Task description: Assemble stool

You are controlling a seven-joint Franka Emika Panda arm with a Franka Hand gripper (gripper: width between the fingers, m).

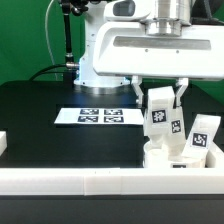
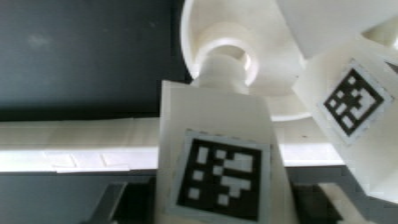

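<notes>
The white round seat (image 1: 160,156) lies at the exterior view's right, against the border rail. My gripper (image 1: 160,104) is shut on a white leg (image 1: 160,118) with black-and-white tags and holds it upright over the seat. In the wrist view the leg (image 2: 222,140) fills the space between my fingers (image 2: 121,205), and its far end reaches a round socket on the seat (image 2: 240,40). A second tagged leg (image 1: 204,137) stands on the seat further to the right. It also shows in the wrist view (image 2: 356,100).
The marker board (image 1: 100,116) lies flat on the black table, left of the seat. The long white border rail (image 1: 90,184) runs along the front edge, with a short white corner piece (image 1: 3,143) at the left. The robot's base (image 1: 100,55) stands behind.
</notes>
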